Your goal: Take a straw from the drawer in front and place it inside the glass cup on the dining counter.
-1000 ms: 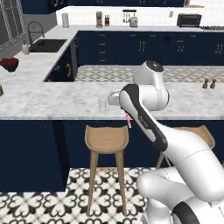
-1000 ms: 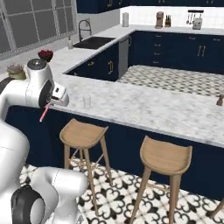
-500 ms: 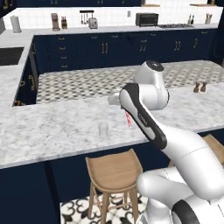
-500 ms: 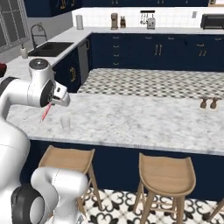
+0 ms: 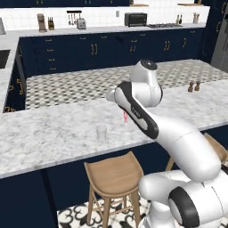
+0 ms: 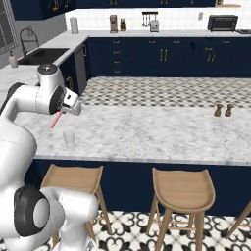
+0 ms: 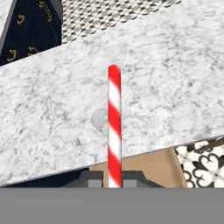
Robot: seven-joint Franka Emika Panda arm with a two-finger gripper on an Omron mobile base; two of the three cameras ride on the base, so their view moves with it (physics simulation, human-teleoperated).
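A: Pincer point(image 7: 113, 183) is clamped on the straw point(image 7: 113, 127), held above the worktop point(image 5: 53, 133).

B: And the cup point(image 5: 102, 132)?

A: Standing just beyond the tip (barely visible on marble). A tilted straw could catch the rim and topple it.

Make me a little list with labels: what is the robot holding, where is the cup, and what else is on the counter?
pincer: shut on the straw
straw: red and white stripes, held above the counter
cup: clear, upright on the counter, nothing in it
straw in cup: not yet
also on counter: two small shakers, far from the cup
below: wooden stools
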